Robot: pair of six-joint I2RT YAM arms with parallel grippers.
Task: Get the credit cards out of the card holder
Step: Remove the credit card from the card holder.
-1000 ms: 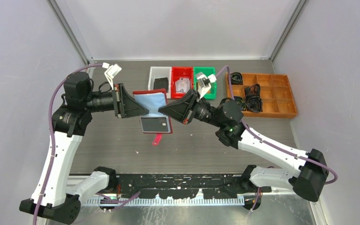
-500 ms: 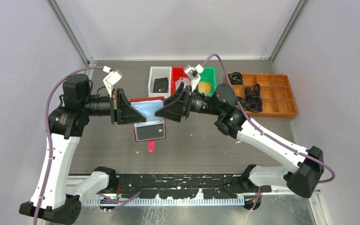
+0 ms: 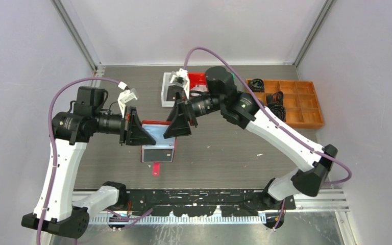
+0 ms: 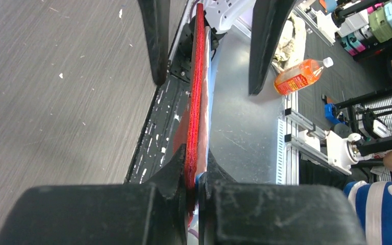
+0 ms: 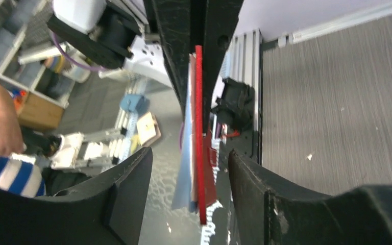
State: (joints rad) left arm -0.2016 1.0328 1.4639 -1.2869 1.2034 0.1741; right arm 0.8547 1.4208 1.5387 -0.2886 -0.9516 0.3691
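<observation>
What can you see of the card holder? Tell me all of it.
The card holder is a thin red folder with pale blue-grey inner pages. It is held aloft and open, its lower flap hanging with a dark card showing and a red strap below. The left gripper pinches its edge; the right gripper straddles it, open.

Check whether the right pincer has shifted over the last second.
Yes. The right pincer moved left, away from the orange wooden compartment tray, and now stands open around the red bifold card holder.
</observation>
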